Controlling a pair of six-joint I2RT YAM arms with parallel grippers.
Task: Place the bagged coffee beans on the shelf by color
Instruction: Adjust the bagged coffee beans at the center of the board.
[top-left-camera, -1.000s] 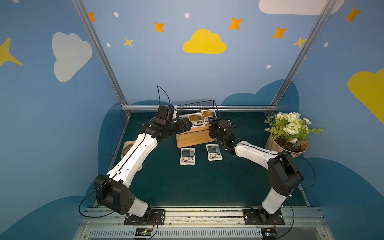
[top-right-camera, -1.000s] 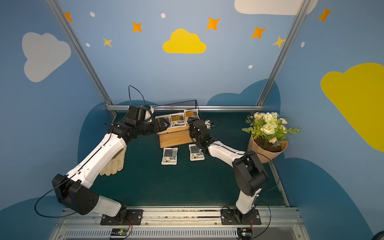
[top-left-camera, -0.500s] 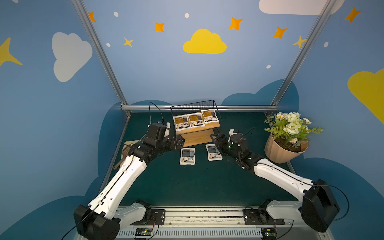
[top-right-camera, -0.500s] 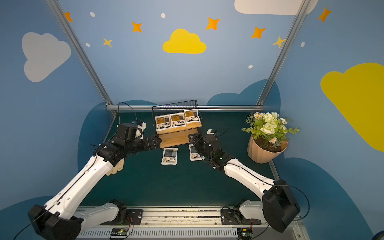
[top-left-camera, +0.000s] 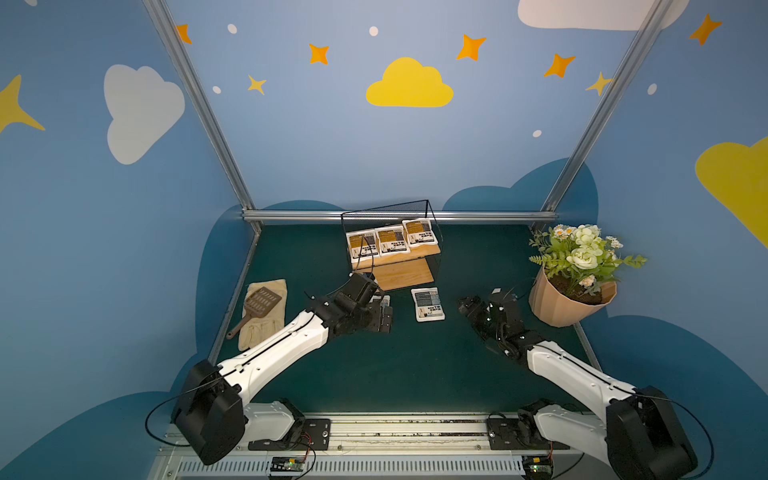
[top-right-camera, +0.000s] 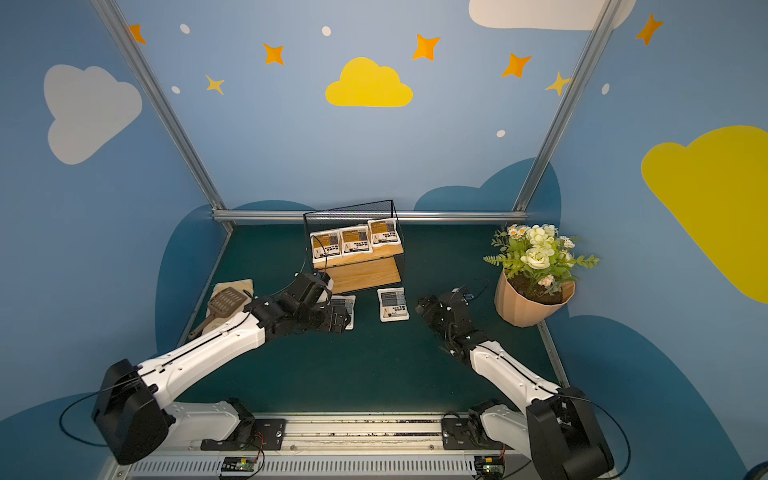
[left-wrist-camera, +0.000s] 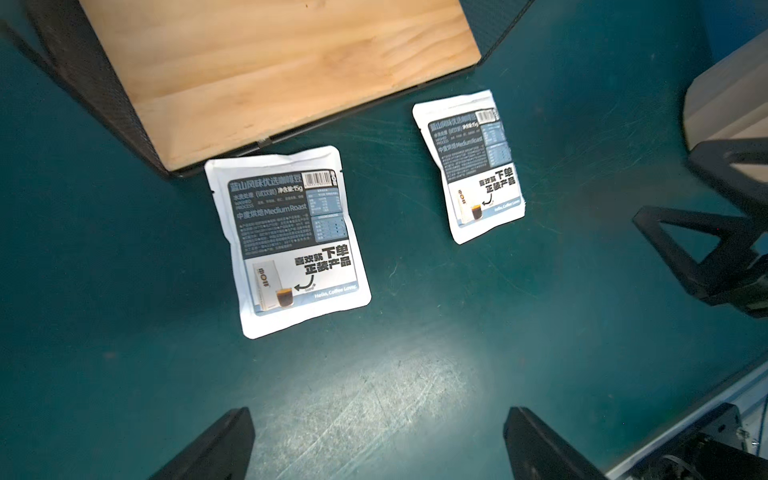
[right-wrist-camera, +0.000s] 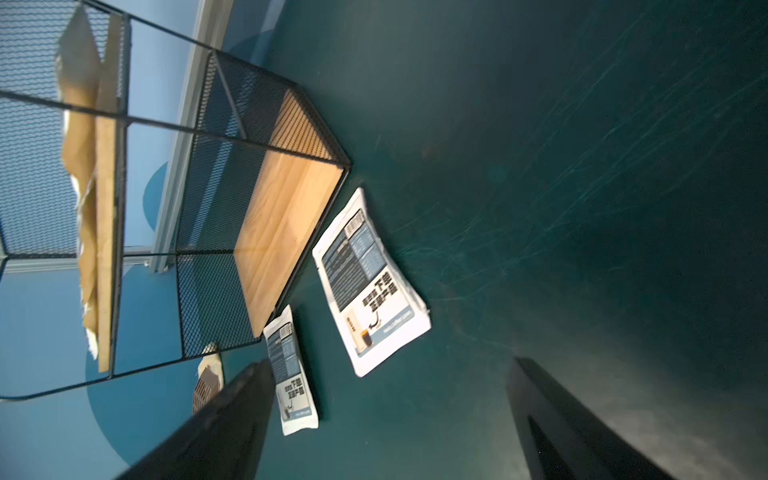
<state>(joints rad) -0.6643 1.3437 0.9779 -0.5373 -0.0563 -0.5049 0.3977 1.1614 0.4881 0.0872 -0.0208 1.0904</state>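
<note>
Green tabletop (top-left-camera: 374, 374): two grey-blue coffee pouches (left-wrist-camera: 291, 237) lie flat before shelf (top-left-camera: 409, 272); likely light, soft, slick, so pinch an edge seam. Left gripper (left-wrist-camera: 378, 415) and right gripper (right-wrist-camera: 392, 365) gape empty.

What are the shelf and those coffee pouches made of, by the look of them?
Shelf: the boards look like light wood with a matt finish and visible grain. The frame and mesh look like black-coated metal wire, probably. Pouches: smooth white printed film, likely plastic or a foil laminate, going by the flat sealed edges and slight sheen.
</note>
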